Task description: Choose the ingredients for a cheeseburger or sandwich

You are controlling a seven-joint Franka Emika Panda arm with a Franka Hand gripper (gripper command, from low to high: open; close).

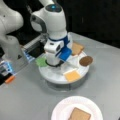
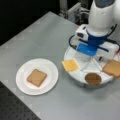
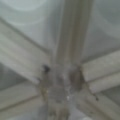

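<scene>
A round white tray (image 1: pixel 53 77) (image 2: pixel 75 75) with dividers holds the ingredients: a yellow cheese square (image 1: pixel 72 75) (image 2: pixel 70 65), a dark brown patty (image 1: pixel 86 60) (image 2: pixel 93 78), a toast square (image 1: pixel 77 48) (image 2: pixel 113 68) and green lettuce (image 1: pixel 40 61). My gripper (image 1: pixel 53 62) (image 2: pixel 90 55) hangs low over the tray's middle, beside the lettuce compartment. The wrist view shows only the hub (image 3: pixel 61 75) where the dividers meet, very close. On the white plate (image 1: pixel 62 110) (image 2: pixel 25 86) the sandwich is a single toast square (image 1: pixel 79 115) (image 2: pixel 36 77).
The arm's base (image 1: pixel 12 50) stands at a front view's left, with an orange piece (image 1: pixel 10 79) near it. A dark perforated surface (image 2: pixel 15 110) borders the grey table at a front view's bottom left.
</scene>
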